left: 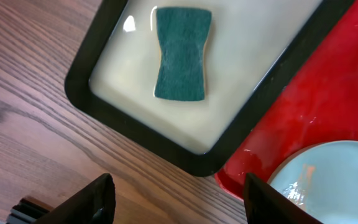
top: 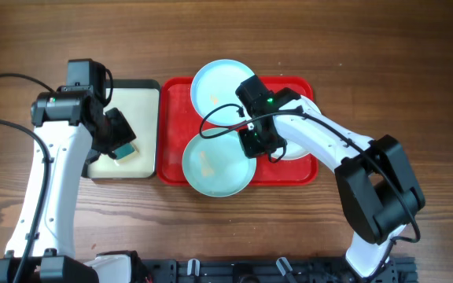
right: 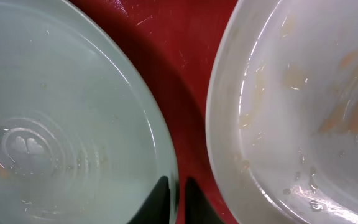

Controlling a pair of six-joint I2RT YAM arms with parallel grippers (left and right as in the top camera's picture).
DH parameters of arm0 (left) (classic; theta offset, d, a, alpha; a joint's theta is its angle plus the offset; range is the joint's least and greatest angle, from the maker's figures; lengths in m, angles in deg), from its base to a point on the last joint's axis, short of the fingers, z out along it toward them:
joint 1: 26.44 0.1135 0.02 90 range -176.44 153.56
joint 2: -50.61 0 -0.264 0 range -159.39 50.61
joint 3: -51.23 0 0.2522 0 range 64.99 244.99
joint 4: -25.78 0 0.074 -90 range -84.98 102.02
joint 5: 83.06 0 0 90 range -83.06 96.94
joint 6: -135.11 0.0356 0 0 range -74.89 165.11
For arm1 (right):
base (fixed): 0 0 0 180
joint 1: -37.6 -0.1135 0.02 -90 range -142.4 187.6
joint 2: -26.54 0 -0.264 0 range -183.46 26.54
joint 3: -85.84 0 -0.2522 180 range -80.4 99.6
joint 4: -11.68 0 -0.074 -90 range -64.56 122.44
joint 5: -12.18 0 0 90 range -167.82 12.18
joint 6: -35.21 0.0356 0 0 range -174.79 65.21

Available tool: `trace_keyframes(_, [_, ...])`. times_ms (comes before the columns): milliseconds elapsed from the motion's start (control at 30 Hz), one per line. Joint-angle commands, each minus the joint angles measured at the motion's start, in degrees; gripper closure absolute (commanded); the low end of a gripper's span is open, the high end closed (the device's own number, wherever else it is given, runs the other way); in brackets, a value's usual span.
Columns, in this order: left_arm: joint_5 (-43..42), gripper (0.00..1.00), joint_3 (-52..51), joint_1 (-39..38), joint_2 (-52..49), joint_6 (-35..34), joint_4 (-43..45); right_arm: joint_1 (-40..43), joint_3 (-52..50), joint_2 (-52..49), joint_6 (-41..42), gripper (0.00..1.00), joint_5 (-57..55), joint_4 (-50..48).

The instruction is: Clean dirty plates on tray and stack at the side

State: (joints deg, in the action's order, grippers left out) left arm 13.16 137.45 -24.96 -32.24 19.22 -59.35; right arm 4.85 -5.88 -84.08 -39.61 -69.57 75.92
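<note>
Fingers [right: 194, 202] of the right end effector [right: 177, 199] are closed to a narrow gap on the rim of the near aqua plate [right: 55, 124], which lies in the red tray [right: 185, 74]. The white plate [right: 303, 112], just beside it in the same tray, carries orange smears. The far aqua plate [top: 219, 86] lies at the tray's rear edge. The left end effector [left: 179, 202] stands wide and holds nothing, hanging over the black-rimmed tray [left: 79, 81]. A green sponge [left: 182, 53] lies flat on that tray's cream floor.
</note>
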Motion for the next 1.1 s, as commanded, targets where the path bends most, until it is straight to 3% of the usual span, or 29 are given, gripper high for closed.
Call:
trace_keyframes(0, [1.4,0.39,-1.9,0.3,-0.5,-2.1,1.1,-0.2,1.1,-0.8,-0.5,0.96,-1.0,0.0])
trace_keyframes(167, [1.4,0.38,-4.3,0.3,-0.5,-2.3,3.8,-0.2,1.1,-0.8,-1.9,0.96,-1.0,0.2])
trace_keyframes(333, [1.5,0.44,-6.6,0.3,-0.5,-2.3,9.4,-0.2,1.0,-0.8,-1.9,0.96,-1.0,0.4])
trace_keyframes(433, [2.8,0.56,-8.0,1.7,-0.9,-4.0,13.0,-0.2,0.8,-0.8,-1.9,0.96,-1.0,0.1])
trace_keyframes(500, [2.7,0.56,-8.1,2.9,-1.9,-3.9,14.5,-0.2,0.8,-0.8,-1.9,0.96,-1.0,0.1])
trace_keyframes(667, [1.2,0.5,-8.1,5.6,-6.5,1.8,17.0,-0.2,0.8,-0.8,-1.9,0.96,-1.0,0.2])
trace_keyframes(900, [-7.4,0.51,-8.1,8.1,-12.9,9.8,20.4,-0.2,0.8,-0.8,-1.9,0.96,-1.0,0.2])
trace_keyframes(1000, [-7.5,0.57,-8.1,8.2,-14.8,11.0,21.1,-0.2,0.8,-0.8,-1.9,0.96,-1.0,0.2])
trace_keyframes(1067, [-7.5,0.66,-8.1,8.1,-15.6,10.9,21.5,-0.2,0.8,-0.8,-1.9,0.96,-1.0,0.2])
